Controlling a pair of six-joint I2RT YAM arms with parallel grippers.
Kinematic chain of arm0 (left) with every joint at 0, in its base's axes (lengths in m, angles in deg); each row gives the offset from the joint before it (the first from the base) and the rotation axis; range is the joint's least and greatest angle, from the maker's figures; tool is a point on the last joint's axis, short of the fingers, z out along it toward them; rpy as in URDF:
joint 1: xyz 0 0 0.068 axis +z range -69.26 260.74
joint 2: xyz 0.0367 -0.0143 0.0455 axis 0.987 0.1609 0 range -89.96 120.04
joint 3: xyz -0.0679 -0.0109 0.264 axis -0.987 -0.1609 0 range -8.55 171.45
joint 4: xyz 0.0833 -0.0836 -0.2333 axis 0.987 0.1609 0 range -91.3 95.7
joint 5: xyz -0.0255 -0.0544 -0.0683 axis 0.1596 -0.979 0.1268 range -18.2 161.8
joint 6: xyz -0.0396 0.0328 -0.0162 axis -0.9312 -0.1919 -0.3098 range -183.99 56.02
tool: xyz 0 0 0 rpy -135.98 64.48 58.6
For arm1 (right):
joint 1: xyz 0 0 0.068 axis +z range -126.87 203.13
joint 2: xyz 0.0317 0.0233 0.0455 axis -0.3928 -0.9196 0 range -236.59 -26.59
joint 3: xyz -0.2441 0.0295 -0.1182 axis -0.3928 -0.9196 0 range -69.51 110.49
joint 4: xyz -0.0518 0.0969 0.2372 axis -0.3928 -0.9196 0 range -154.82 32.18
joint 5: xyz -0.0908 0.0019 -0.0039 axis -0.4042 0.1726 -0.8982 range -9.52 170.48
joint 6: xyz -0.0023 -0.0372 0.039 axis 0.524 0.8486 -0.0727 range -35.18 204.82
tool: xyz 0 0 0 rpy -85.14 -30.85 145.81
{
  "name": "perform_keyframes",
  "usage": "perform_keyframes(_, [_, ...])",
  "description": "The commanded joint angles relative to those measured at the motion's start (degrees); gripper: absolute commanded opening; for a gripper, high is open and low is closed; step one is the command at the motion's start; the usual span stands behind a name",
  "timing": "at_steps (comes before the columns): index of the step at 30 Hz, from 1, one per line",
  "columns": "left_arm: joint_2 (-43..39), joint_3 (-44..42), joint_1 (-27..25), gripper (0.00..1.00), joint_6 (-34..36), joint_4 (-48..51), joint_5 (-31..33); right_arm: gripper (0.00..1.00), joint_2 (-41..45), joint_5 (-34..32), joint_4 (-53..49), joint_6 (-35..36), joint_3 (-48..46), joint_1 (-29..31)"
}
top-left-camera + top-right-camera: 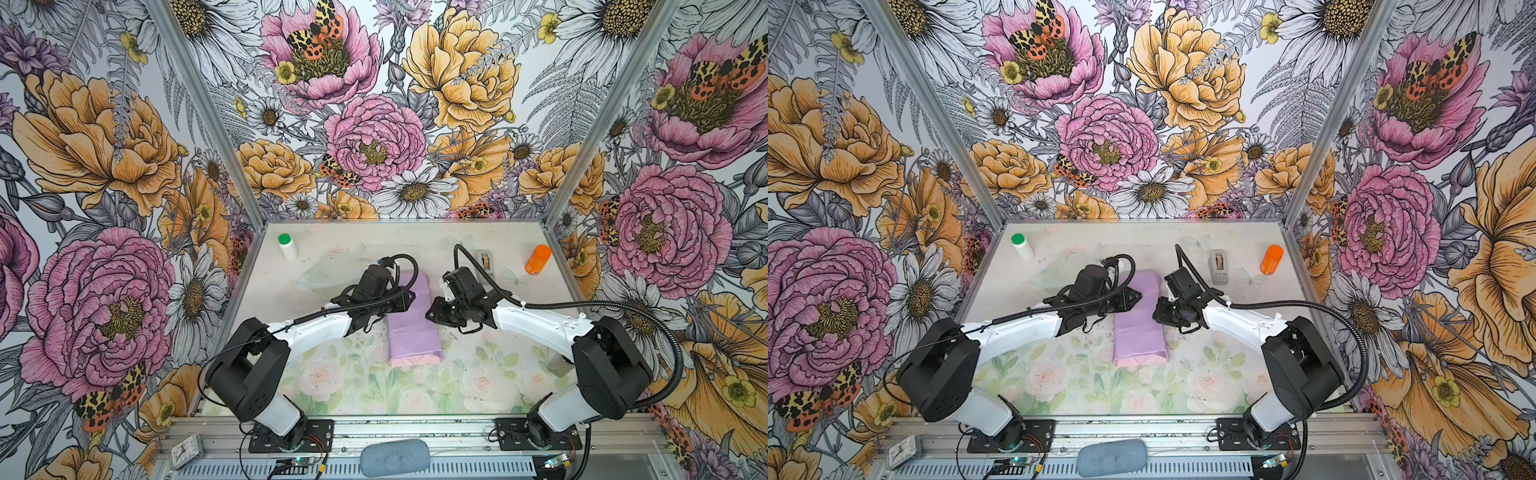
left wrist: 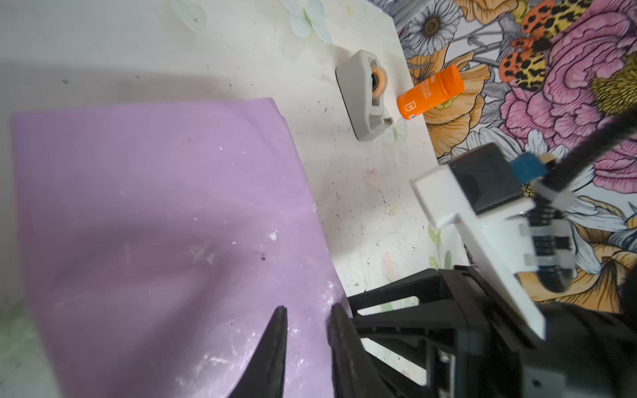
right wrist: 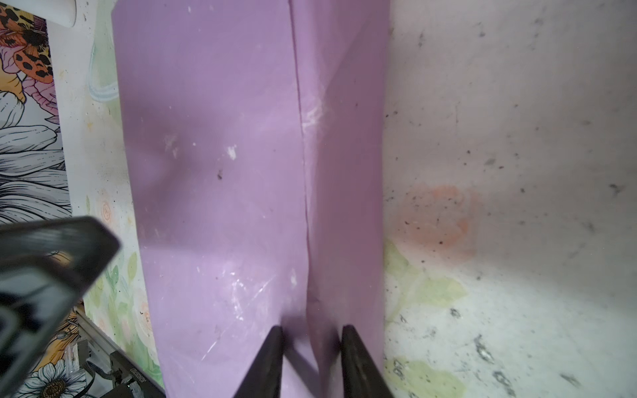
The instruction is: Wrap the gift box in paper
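Two flaps of paper (image 1: 413,328) cover the box, hidden; ends look undone. L gripper (image 2: 308,306) fingers narrowly apart on top; R gripper (image 3: 312,327) narrow astride seam, grip unclear.

Boxed "B" on orange bottle (image 2: 429,93)

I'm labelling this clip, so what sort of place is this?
Likely a robot workcell, not a home: two arms bolted to an aluminium rail, floral-printed panel walls in metal framing.

lilac paper (image 1: 412,330) folded lengthwise, seam on top
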Motion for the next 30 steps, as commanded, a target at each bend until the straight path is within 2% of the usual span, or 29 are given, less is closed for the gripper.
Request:
perform_keyframes(1, [2.3,1.0,-0.6,0.23,1.4,-2.1,-2.8,0.3,1.4,-1.9,0.4,-0.4,-0.7,0.5])
perform_keyframes(8, [5.2,-2.9,-0.1,0.21,1.3,-4.9,-2.6,0.31,1.7,-1.7,0.5,0.3,-0.5,0.4])
perform_keyframes(12, [7.1,-4.3,-0.1,0.21,1.0,-5.9,-3.0,0.4,5.4,-0.3,0.3,4.0,-0.7,-2.0])
perform_keyframes(16, [7.8,-4.8,-0.2,0.2,0.8,-6.9,-3.8,0.44,11.0,3.8,0.0,11.4,-1.2,-10.2])
perform_keyframes(19, [7.8,-4.7,-0.2,0.2,1.1,-7.0,-4.4,0.44,11.1,7.4,-1.3,19.7,0.2,-17.7])
perform_keyframes(25, [6.6,-4.9,-0.3,0.2,1.5,-6.3,-4.4,0.44,2.2,12.8,-3.5,34.3,7.9,-31.4])
perform_keyframes(30, [6.3,-5.0,-0.2,0.2,1.6,-6.0,-4.3,0.43,-7.8,15.4,-3.7,38.5,15.3,-39.0])
